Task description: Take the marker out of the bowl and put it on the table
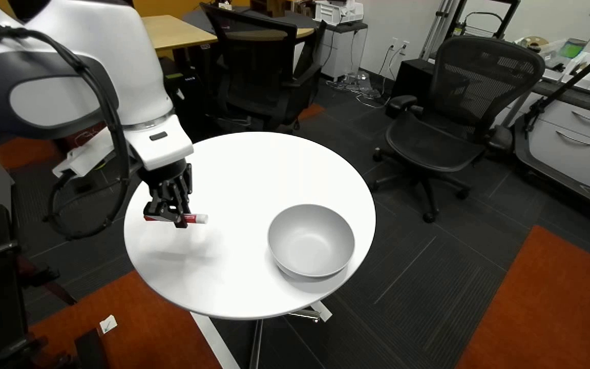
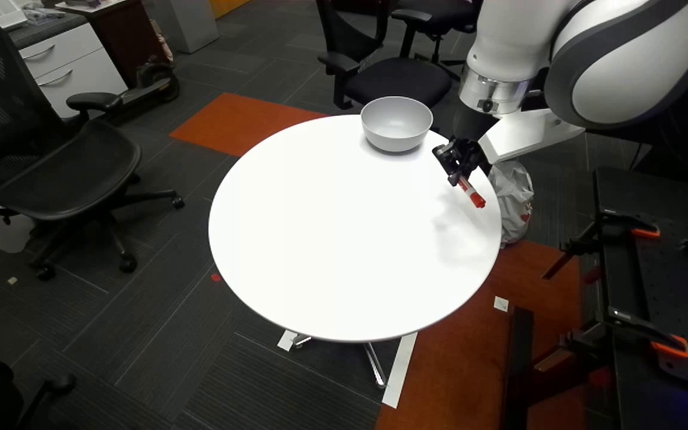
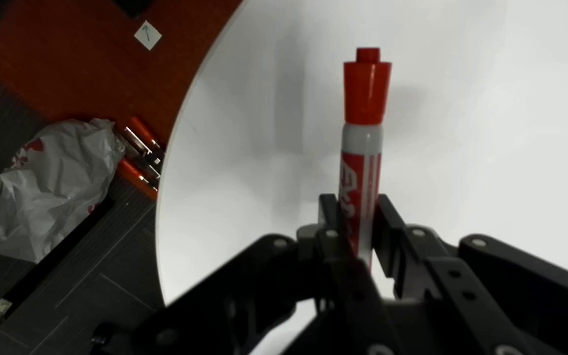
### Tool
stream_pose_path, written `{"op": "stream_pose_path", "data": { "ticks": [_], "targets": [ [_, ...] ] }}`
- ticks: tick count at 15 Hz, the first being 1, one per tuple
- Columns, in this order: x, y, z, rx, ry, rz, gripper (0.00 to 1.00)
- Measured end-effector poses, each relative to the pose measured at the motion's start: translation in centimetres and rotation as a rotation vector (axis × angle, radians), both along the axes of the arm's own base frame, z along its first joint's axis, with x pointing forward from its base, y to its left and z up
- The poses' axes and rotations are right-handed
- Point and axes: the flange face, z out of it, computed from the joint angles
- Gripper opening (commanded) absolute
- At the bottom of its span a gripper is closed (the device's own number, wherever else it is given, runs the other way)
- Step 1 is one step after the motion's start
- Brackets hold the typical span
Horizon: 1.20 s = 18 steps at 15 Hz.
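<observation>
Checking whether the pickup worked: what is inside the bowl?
In both exterior views, the bowl shows only its bare pale inside; its near inner wall is partly hidden in each. The marker is in the gripper.

Dark grey carpet tiles (image 1: 402,287) mostly, big orange patch (image 1: 556,307) near right. Black mesh chair (image 1: 436,143) on right, white drawers (image 1: 576,148) even further right. Light wood desk (image 1: 174,32) far left, mustardy wall (image 1: 167,7) behind.
</observation>
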Motion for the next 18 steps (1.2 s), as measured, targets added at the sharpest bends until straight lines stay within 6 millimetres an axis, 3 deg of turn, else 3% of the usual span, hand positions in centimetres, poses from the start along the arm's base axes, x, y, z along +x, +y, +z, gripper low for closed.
{"op": "stream_pose_path", "data": {
  "ticks": [7, 12, 13, 15, 18],
  "targets": [
    [0.8, -0.2, -3.0, -0.025, 0.025, 0.120, 0.05],
    [1.6, -0.5, -4.0, -0.027, 0.040, 0.176, 0.05],
    [1.7, -0.6, -4.1, -0.026, 0.040, 0.181, 0.45],
    [2.0, -0.9, -4.3, -0.022, 0.041, 0.190, 0.51],
    [2.4, -1.2, -4.5, -0.019, 0.040, 0.197, 0.75]
  ]
}}
